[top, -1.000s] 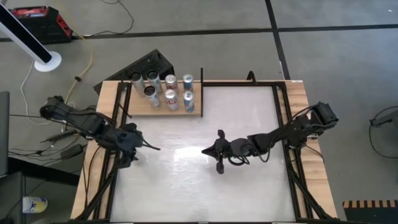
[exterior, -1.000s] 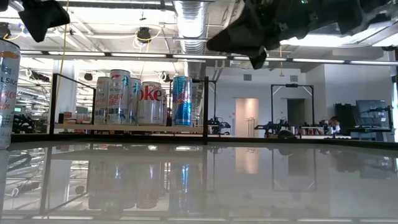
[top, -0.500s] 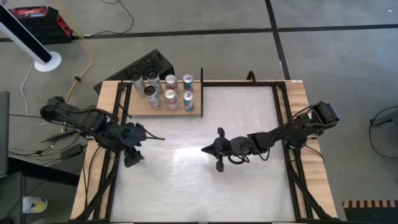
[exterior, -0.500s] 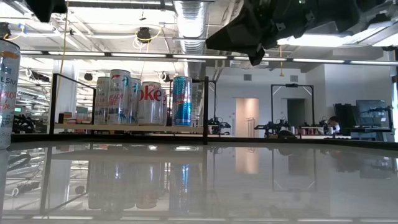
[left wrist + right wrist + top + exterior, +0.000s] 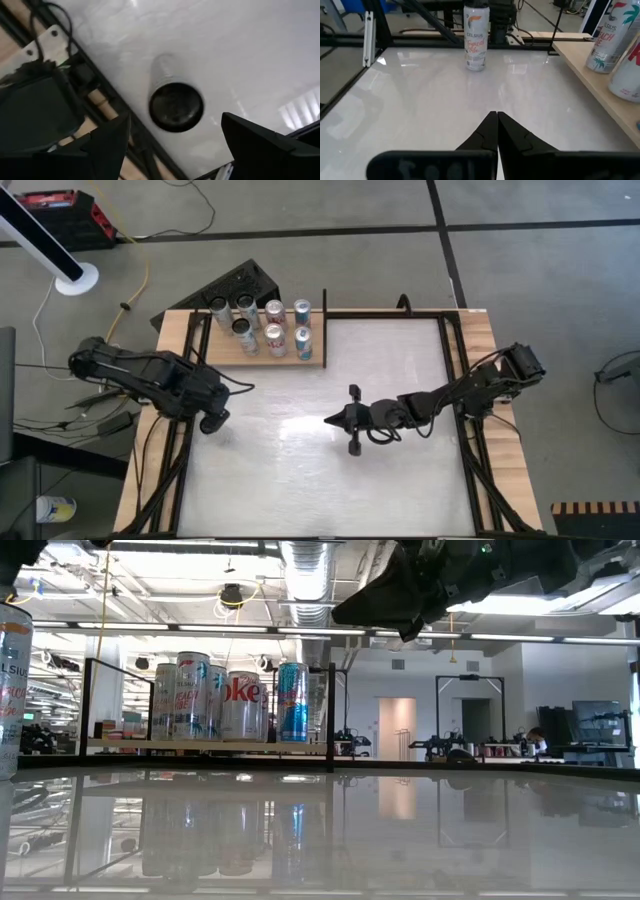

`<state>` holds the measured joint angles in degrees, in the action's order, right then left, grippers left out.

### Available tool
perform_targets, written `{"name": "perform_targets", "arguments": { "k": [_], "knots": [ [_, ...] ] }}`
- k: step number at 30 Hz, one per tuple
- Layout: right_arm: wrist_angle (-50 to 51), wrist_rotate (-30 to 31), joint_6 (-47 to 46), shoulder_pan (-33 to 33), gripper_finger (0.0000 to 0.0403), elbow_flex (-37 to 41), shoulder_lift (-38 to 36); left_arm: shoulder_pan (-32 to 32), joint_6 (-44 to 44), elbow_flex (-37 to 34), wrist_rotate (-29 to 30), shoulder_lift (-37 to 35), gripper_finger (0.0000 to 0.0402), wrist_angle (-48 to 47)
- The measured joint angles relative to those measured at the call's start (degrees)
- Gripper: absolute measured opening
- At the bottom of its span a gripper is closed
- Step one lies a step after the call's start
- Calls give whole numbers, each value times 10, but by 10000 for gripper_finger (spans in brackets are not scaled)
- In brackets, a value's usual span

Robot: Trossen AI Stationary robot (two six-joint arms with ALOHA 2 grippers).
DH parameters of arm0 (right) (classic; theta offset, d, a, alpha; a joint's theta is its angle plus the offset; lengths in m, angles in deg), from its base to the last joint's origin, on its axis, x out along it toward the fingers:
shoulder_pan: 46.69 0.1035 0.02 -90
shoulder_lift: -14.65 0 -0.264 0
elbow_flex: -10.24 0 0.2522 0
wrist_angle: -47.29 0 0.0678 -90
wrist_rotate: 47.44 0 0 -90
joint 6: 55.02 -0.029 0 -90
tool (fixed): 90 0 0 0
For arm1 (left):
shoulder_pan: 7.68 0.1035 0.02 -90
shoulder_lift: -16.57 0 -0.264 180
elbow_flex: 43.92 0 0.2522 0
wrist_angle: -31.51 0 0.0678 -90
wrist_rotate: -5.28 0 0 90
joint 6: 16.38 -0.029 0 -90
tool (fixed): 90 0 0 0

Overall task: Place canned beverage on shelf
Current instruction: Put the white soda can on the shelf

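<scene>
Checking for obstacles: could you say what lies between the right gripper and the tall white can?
Only bare white tabletop separates the right gripper from the white can, per the right wrist view.

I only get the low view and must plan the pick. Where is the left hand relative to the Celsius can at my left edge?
Observer: The left hand hangs directly above the can, fingers open on either side of it.
Operator: Any room left on the shelf?
Observer: Seen from above, seven cans stand on the shelf. Bare wood shows at its left end, beside the shorter row.
</scene>
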<state>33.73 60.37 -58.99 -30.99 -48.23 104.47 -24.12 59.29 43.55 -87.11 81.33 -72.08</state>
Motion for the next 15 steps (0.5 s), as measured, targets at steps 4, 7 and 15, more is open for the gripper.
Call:
{"name": "perform_targets", "arguments": {
  "k": [4,7,15],
  "knots": [
    [13,0,2,0,27,0,0,0,15,0,14,11,296,0],
    [26,0,1,0,27,0,0,0,15,0,12,26,296,-1],
    [50,0,1,0,27,0,0,-3,16,-1,-13,71,296,-2]
  ]
}}
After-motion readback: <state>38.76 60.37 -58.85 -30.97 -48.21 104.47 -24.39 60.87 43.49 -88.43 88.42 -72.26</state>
